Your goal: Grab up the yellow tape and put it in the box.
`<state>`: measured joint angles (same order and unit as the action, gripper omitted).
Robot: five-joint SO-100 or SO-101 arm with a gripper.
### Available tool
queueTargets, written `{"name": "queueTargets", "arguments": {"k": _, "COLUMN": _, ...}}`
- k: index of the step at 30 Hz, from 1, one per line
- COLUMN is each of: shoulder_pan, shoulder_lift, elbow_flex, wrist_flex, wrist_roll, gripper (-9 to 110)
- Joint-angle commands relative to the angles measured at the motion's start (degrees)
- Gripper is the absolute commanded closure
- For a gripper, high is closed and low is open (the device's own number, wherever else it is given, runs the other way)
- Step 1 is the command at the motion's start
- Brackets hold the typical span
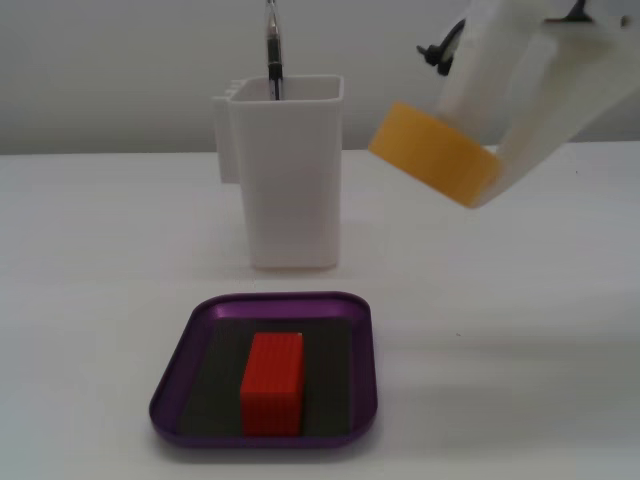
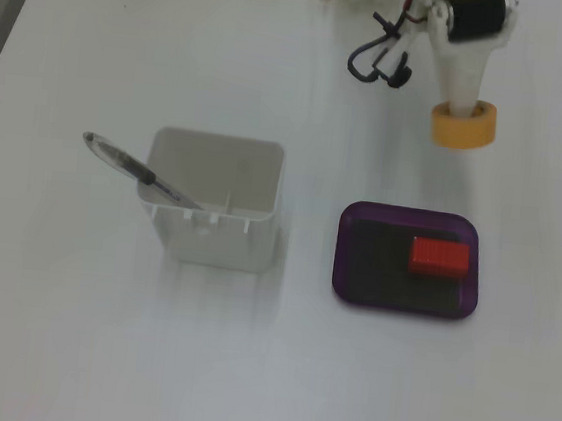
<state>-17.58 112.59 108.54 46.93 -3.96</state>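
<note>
The yellow tape point(image 1: 430, 150) is a yellow-orange roll held tilted in my white gripper point(image 1: 470, 165) at the upper right of a fixed view, apparently off the table. In the other fixed view, from above, one finger reaches into the ring of the tape point(image 2: 465, 137) and my gripper point(image 2: 462, 114) is shut on it. The white box point(image 1: 290, 170) stands upright to the left of the tape, apart from it; it also shows from above point(image 2: 213, 234).
A black pen point(image 1: 272, 50) leans in the box point(image 2: 130, 165). A purple tray point(image 1: 190, 350) in front of the box holds a red ribbed block point(image 1: 272, 383); from above, the tray point(image 2: 354, 279) and block point(image 2: 439, 256) lie below the gripper. Black cables point(image 2: 382, 60) hang by the arm.
</note>
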Motion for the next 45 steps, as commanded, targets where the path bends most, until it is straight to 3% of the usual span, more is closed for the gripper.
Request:
{"name": "queueTargets", "arguments": {"k": 1, "shoulder_pan": 2.37, "shoulder_lift": -5.71, "elbow_flex": -4.22, "wrist_flex": -6.42, "wrist_roll": -1.14, "gripper": 102}}
{"name": "queueTargets", "arguments": {"k": 17, "shoulder_pan": 10.28, "shoulder_lift": -29.62, "elbow_flex": -20.39, "wrist_flex": -8.17, "wrist_roll": -0.97, "gripper": 102}}
{"name": "queueTargets", "arguments": {"k": 45, "shoulder_pan": 13.10, "shoulder_lift": -32.17, "elbow_flex": -19.69, "wrist_flex": -8.09, "wrist_roll": -4.66, "gripper": 102}}
